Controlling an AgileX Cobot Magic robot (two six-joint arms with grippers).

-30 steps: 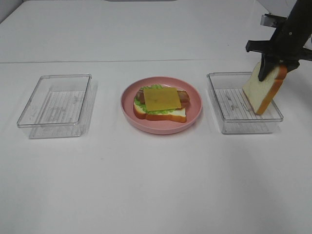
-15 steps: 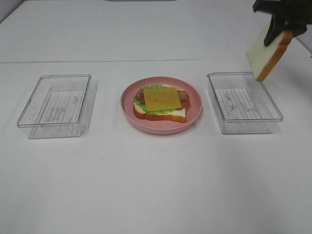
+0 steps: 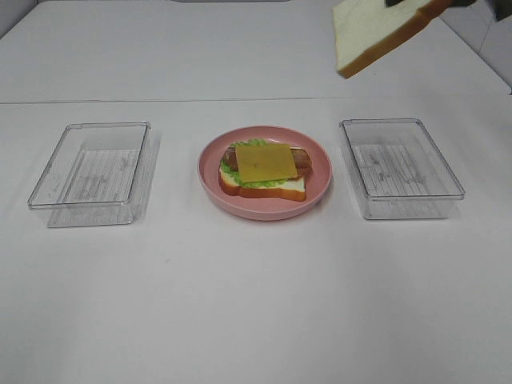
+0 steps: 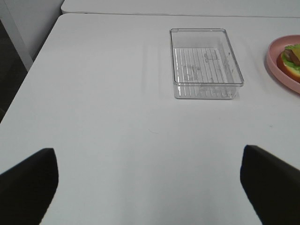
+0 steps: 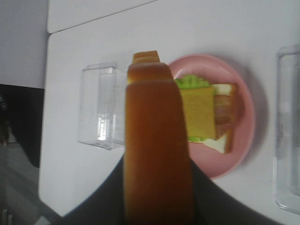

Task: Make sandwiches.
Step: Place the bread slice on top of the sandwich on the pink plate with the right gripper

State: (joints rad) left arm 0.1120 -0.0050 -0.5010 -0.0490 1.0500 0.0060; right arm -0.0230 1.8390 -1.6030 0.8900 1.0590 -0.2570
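Your right gripper (image 5: 157, 187) is clamped on the white toy bread slice with orange-brown crust (image 3: 376, 34), upper right of the frame. The open sandwich (image 3: 264, 170) waits on the round pink plate (image 3: 320, 152), centre. Released early or tilted, the slice could land crooked. Left gripper (image 4: 150, 183) stands apart.

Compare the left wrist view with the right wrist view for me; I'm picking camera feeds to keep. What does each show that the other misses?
Only the left wrist view: its own dark fingers, spread apart and empty, over bare table.
Only the right wrist view: the held bread slice seen edge-on and the edge of a second tray.
Both: the pink plate, lettuce and one clear tray.
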